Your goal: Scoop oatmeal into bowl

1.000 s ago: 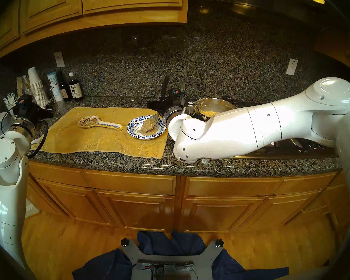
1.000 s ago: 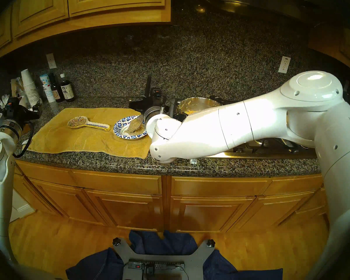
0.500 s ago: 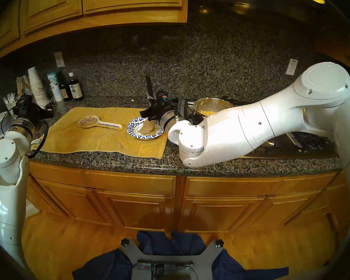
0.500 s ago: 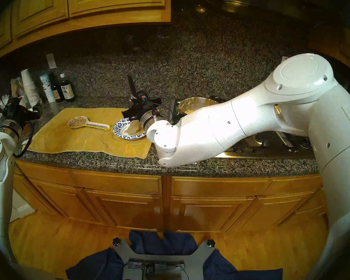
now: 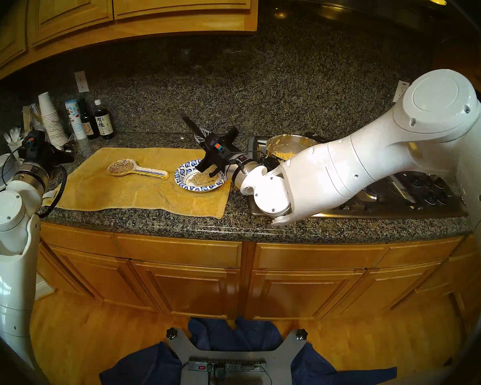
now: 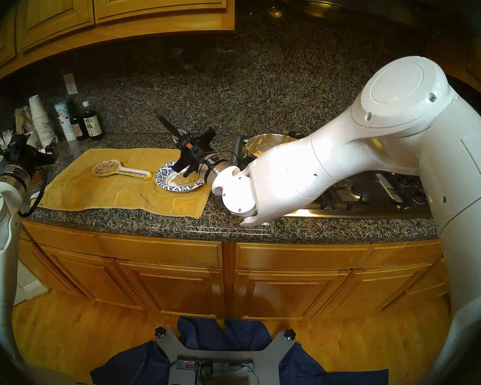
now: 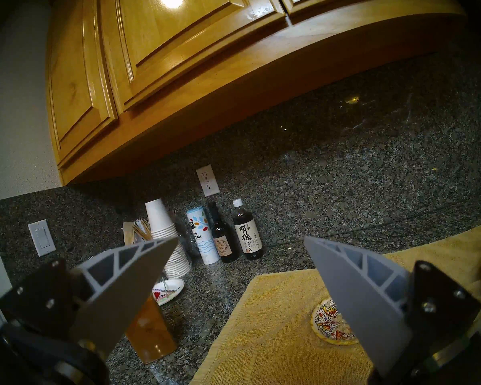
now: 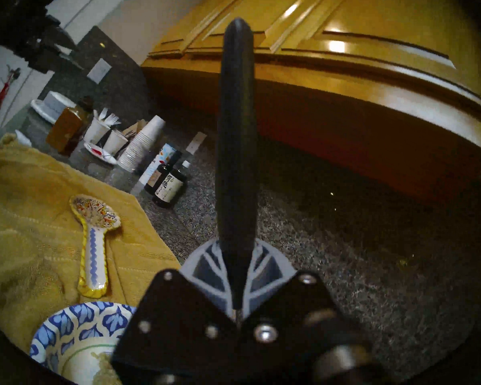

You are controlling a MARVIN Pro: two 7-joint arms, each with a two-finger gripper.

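Fingers [image 8: 264,267] of the right gripper [image 8: 238,276] are clenched on the black handle [image 8: 235,142] of a spoon, which juts up and away from the wrist; the spoon's head is hidden behind the gripper. That gripper hangs over the bowl [image 5: 182,176], whose blue-and-white rim sits on the yellow towel [image 5: 139,190] with a mound of oatmeal [image 5: 204,178] in its centre. More oatmeal lies in the steel pot [image 5: 286,144] on the stove behind the right arm. A patterned spoon rest [image 5: 134,169] lies on the towel left of the bowl, apart from it. The left gripper [image 7: 240,262] stands released and holds nothing, well off to the left near the stacked paper cups [image 7: 164,237].
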